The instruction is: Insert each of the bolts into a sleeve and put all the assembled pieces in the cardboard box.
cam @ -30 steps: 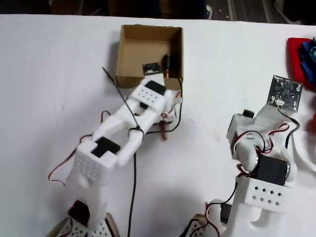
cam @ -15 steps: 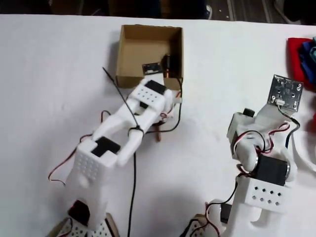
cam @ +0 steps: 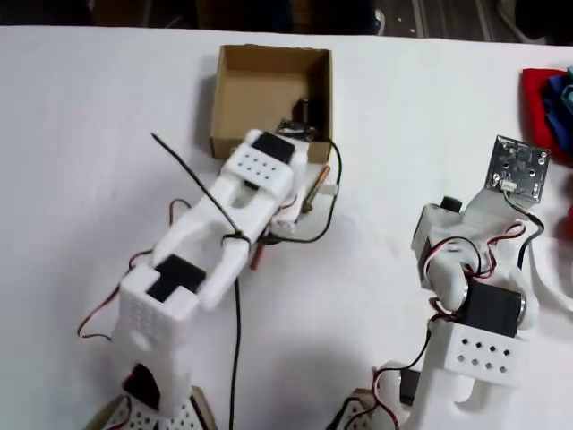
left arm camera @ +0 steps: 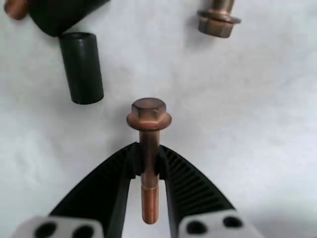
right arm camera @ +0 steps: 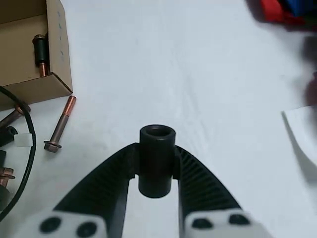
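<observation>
**One piece boxed, the next pair gripped but not yet joined**

We see the left gripper (left arm camera: 147, 152) closed narrow on the shank of a copper bolt (left arm camera: 148, 117), whose hex head stands clear beyond the fingertips. The right gripper (right arm camera: 155, 151) clamps a black sleeve (right arm camera: 156, 171) around its middle, upright with the open bore uppermost. In the high view the arms are well apart. The left arm (cam: 224, 224) hangs over the 6 o'clock edge of the cardboard box (cam: 269, 67), and the right arm (cam: 470, 269) sits at about 4 o'clock from it.

On progress, we count one assembled piece (right arm camera: 40, 52) lying inside the box, close to its 3 o'clock wall. The held bolt and held sleeve have yet to be brought together. On the white counter (cam: 89, 107) a loose bolt (cam: 313, 188) lies at 5 o'clock, just beside the box corner. Below the left wrist lie a spare sleeve (left arm camera: 81, 67) and a second loose bolt (left arm camera: 218, 19). A further dark sleeve (left arm camera: 54, 15) shows a copper tip at one end, and we cannot tell whether it is already mated. We judge that most of the job is left
</observation>
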Controlling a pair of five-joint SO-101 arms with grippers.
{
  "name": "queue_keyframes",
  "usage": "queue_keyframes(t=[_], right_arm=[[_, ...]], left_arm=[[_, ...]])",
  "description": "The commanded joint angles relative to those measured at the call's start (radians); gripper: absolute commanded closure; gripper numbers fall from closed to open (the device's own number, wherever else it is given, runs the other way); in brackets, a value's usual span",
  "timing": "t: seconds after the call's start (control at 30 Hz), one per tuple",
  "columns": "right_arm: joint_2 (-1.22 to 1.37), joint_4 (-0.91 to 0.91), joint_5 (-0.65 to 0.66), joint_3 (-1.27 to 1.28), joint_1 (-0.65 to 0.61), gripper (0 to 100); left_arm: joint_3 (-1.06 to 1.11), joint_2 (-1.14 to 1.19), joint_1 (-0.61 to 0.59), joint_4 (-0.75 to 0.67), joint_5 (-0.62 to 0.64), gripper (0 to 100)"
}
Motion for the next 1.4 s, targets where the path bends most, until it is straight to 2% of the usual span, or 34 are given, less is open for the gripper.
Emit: queue_keyframes(t=[0.0,0.3,0.43,0.63,0.77,1.07,1.37], right_arm=[[-0.022,-0.018,0.005,-0.005,0.007,97.5],[-0.022,-0.018,0.005,-0.005,0.01,97.5],[-0.022,-0.018,0.005,-0.005,0.005,97.5],[-0.022,-0.018,0.005,-0.005,0.007,97.5],[-0.022,-0.016,0.005,-0.005,0.01,97.5],[-0.022,-0.016,0.005,-0.005,0.008,97.5],[-0.022,-0.018,0.005,-0.005,0.005,97.5]], left_arm=[[-0.012,0.04,-0.017,-0.04,-0.012,97],[-0.019,0.144,-0.071,-0.163,-0.012,97],[-0.019,0.146,-0.086,-0.161,-0.012,96],[-0.019,0.143,-0.1,-0.163,0.009,86],[-0.019,0.143,-0.097,-0.163,0.051,85],[-0.11,0.153,-0.094,-0.163,0.051,85],[-0.108,0.157,-0.091,-0.163,0.051,85]])
